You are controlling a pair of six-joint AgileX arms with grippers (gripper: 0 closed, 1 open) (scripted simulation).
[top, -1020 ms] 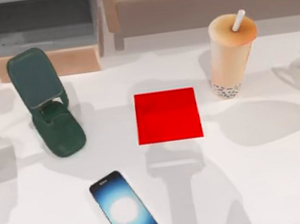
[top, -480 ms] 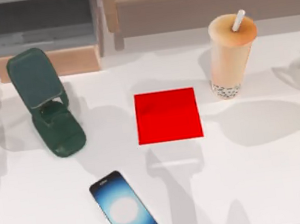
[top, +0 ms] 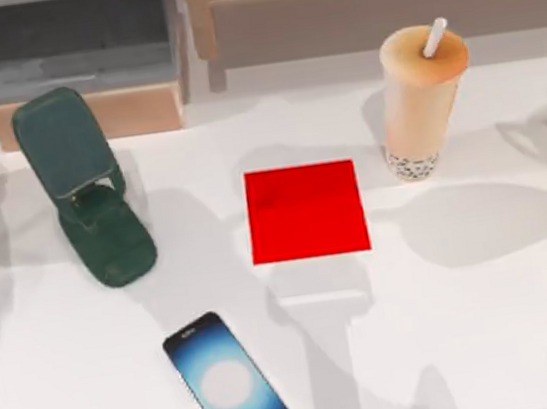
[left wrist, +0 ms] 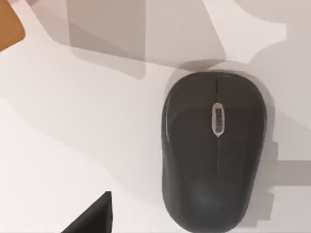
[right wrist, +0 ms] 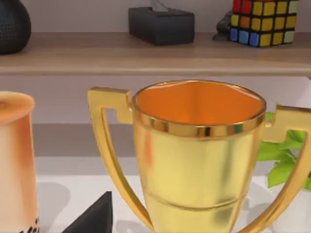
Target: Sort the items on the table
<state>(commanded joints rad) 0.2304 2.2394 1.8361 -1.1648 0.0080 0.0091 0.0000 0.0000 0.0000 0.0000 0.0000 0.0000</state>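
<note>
Top view gives the layout: the phone point(top: 230, 382) lies flat near the front edge left of centre, the bubble tea cup point(top: 420, 100) stands upright toward the back right, and between them sits a red mat point(top: 306, 211). A green phone stand point(top: 87, 187) sits at the back left. Nothing is sorted yet by my reading; the phone is not on the stand and the mat is bare.

Left wrist view looks straight down on the mouse point(left wrist: 213, 149), lying flat on the table point(left wrist: 58, 160). That suggests the left arm is lining up on the mouse as the first item. Its gripper shows as one dark tip point(left wrist: 92, 218), so I cannot tell whether the fingers are spread or closed. The next move likely calls for a descent centred over the mouse's rounded body, fingers wide enough to straddle its sides.

Right wrist view faces a gold trophy point(right wrist: 199, 160) close up, with the cup at one edge; that gripper's state is equally unreadable.

Behind the plain white table runs a wooden shelf point(right wrist: 146, 53) carrying a tissue box point(right wrist: 161, 25) and a puzzle cube point(right wrist: 262, 20); a leafy plant point(right wrist: 284, 155) stands beside the trophy.
</note>
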